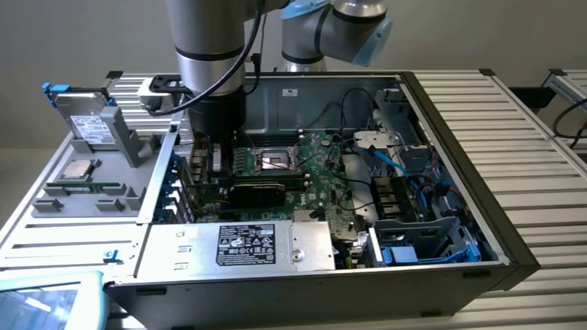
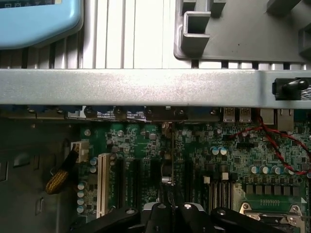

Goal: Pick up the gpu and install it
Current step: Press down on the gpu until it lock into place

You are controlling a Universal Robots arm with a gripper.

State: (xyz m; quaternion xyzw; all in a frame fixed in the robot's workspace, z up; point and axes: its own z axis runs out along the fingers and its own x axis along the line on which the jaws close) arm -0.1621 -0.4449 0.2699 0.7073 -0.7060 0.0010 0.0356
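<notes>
End effector: the end effector (image 2: 171, 206) is lowered inside the open computer case (image 1: 458, 275), just above the motherboard (image 1: 312, 179), with its jaws closed edge-on around a thin card.
Graphics card: the gpu (image 2: 172, 160) stands upright between the jaws, seen from its thin edge; it sits over the expansion slots (image 2: 131, 182), though whether it is fully seated cannot be told.
Arm: the arm (image 1: 211, 62) comes straight down into the case near the case's rear wall.
Case: it lies on its side on the slatted table (image 1: 523, 124), with the power supply (image 1: 243, 246) along its near edge.
Tray: a grey parts tray (image 1: 87, 185) lies beside the case toward the exterior view's left, holding a hard drive (image 1: 92, 127) and a CPU chip (image 1: 80, 169).
</notes>
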